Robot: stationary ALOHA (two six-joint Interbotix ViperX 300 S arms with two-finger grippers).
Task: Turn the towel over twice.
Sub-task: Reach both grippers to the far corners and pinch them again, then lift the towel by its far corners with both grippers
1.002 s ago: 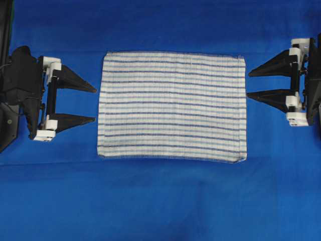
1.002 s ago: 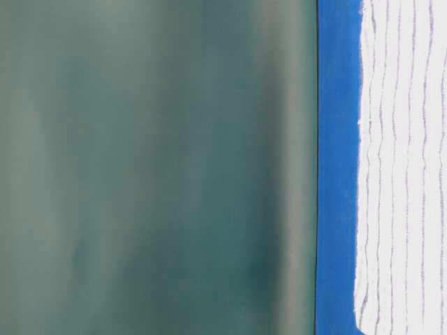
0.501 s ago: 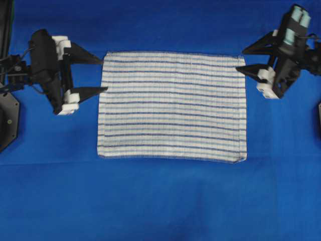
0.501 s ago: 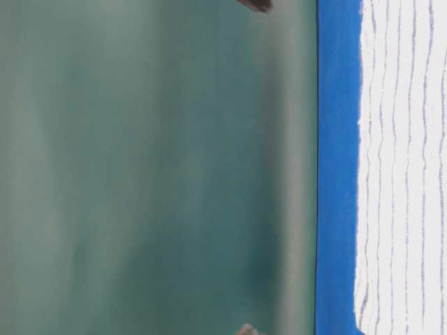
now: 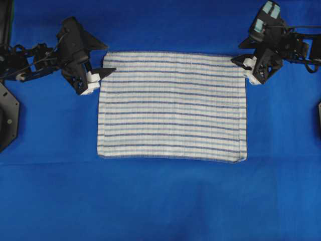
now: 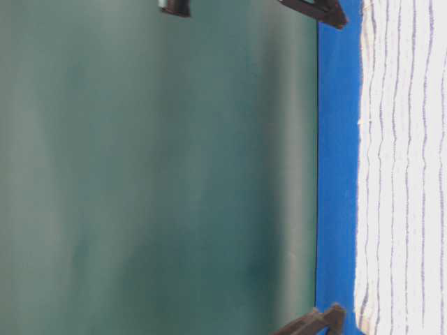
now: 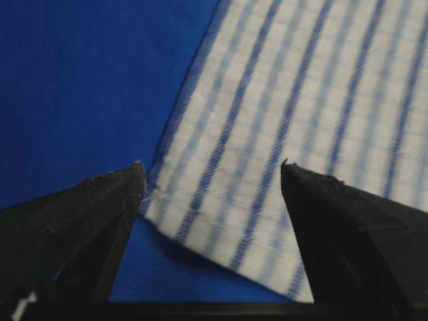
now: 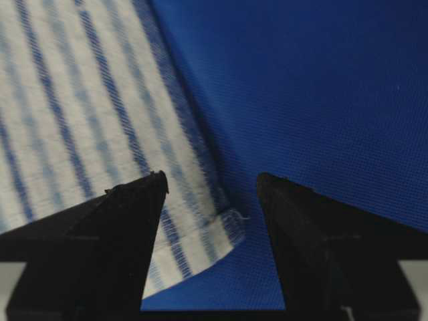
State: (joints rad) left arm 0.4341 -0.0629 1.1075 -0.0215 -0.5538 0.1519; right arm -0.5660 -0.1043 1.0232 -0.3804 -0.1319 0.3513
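Observation:
The towel (image 5: 173, 106), white with thin blue stripes, lies flat on the blue table cover. My left gripper (image 5: 110, 59) is open at its far left corner. In the left wrist view that corner of the towel (image 7: 301, 100) lies between the spread fingers of the left gripper (image 7: 212, 165), flat on the cover. My right gripper (image 5: 236, 53) is open at the far right corner. In the right wrist view the frayed corner of the towel (image 8: 67, 100) sits between the fingers of the right gripper (image 8: 211, 176). Nothing is gripped.
The plain blue cover (image 5: 160, 201) spreads on all sides of the towel, with wide bare room in front. In the table-level view the towel (image 6: 405, 174) shows against a green backdrop (image 6: 154, 174), with a dark finger (image 6: 321, 8) at one far corner and another finger (image 6: 314, 322) at the other.
Both arms have swung from the towel's sides toward its far corners and tilted down. Both grippers stayed open, and the towel has not moved.

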